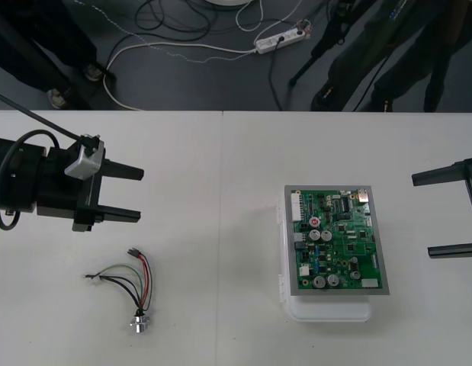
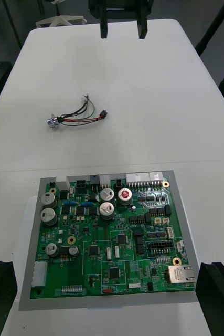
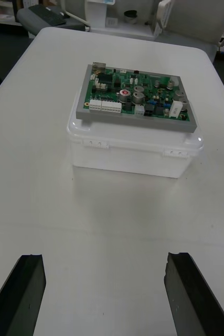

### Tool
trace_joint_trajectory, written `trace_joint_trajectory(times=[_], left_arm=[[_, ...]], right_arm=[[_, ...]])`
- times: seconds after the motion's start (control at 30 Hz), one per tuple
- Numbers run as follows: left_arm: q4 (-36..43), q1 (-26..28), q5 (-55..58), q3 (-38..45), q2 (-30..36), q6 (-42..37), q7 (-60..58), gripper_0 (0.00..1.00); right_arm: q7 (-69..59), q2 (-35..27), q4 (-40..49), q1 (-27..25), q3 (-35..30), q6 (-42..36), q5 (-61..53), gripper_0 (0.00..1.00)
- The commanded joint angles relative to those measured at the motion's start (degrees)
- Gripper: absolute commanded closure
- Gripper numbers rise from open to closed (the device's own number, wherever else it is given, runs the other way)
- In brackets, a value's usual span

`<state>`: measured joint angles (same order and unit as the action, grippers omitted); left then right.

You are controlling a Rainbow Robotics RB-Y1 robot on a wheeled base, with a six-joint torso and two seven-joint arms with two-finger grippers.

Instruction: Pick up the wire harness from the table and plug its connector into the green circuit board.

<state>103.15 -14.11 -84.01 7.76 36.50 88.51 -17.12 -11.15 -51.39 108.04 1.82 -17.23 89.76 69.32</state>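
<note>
Left hand (image 1: 140,194) first, out over the left part of the table (image 1: 220,168), black fingers (image 1: 117,171) spread wide with nothing between them, pointing across toward the middle. Below it, toward the near edge and clear of those fingers, the wire harness (image 1: 127,286) lies loose on the table. Its small black plug (image 1: 133,252) is the end closest to the hand, and the red, black and green wires curl down to the round metal socket (image 1: 139,324). Moving right, well apart from the harness, the green circuit board (image 1: 338,240) sits flat on its white base (image 1: 327,311). Out at the right edge, the right hand (image 1: 422,215) is near the board, its two fingers far apart and empty, aimed in at the board.
</note>
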Motion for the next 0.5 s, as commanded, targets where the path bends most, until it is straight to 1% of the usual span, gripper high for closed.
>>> trace_joint_trajectory(times=[0.03, 0.07, 0.27, 0.37, 0.5], left_arm=[[0.2, 0.3, 1.2, -0.6, -1.0, 1.5, 4.0, 0.33], [0.2, 0.4, 1.2, -0.6, -0.9, 1.5, 3.9, 0.33], [0.9, 0.8, 0.1, -0.5, -0.6, 1.5, 1.4, 0.33], [4.1, 1.9, -2.4, 0.5, -0.6, 1.5, -2.3, 0.33], [11.2, 4.0, -6.8, 2.2, -0.6, 1.5, -8.2, 0.33]], right_arm=[[1.7, -1.6, 1.5, -0.5, -1.7, 0.2, -0.5, 0.00], [1.8, 0.9, 0.9, -2.9, 0.9, 0.2, -0.2, 0.00], [2.1, 1.3, 0.2, -2.5, 1.8, 0.2, 0.1, 0.00], [2.2, 1.4, 0.2, -2.4, 1.8, 0.2, 0.1, 0.00], [2.4, 1.6, 0.0, -2.3, 1.8, 0.2, 0.1, 0.00]])
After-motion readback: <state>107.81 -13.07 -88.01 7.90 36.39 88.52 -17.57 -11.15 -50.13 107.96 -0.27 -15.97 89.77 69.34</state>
